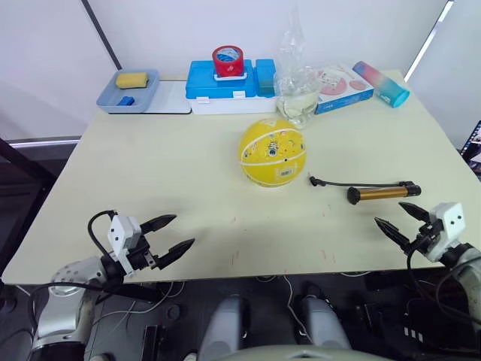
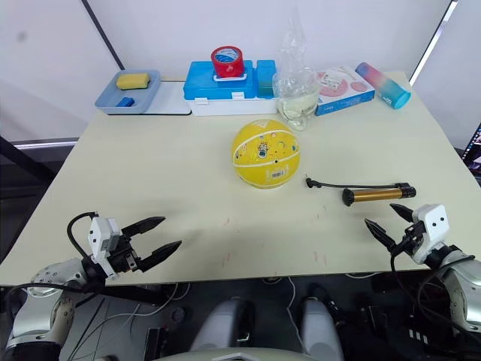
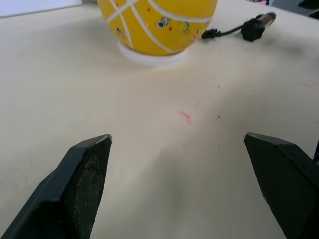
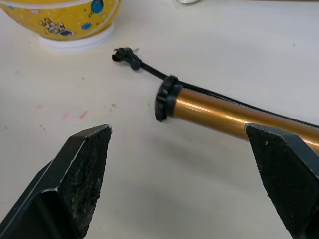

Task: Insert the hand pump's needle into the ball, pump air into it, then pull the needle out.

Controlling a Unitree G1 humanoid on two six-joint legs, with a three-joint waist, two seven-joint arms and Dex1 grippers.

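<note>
The yellow ball (image 1: 272, 152) with white lines rests on a small white ring (image 3: 152, 56) at the middle of the table. To its right lies the hand pump (image 1: 383, 192), gold barrel flat on the table. Its black hose runs back toward the ball and ends in the needle (image 4: 124, 54), which lies on the table short of the ball. My right gripper (image 1: 389, 213) hovers open just in front of the pump's barrel (image 4: 224, 114), holding nothing. My left gripper (image 1: 183, 230) is open and empty near the front left edge, well away from the ball (image 3: 159, 22).
Along the back edge stand a blue tray (image 1: 128, 89) with a yellow sponge, a blue box (image 1: 218, 89) carrying a red tape roll (image 1: 228, 62), a clear plastic bag (image 1: 297, 90), a pink box (image 1: 342, 84) and a pastel bottle (image 1: 382, 83).
</note>
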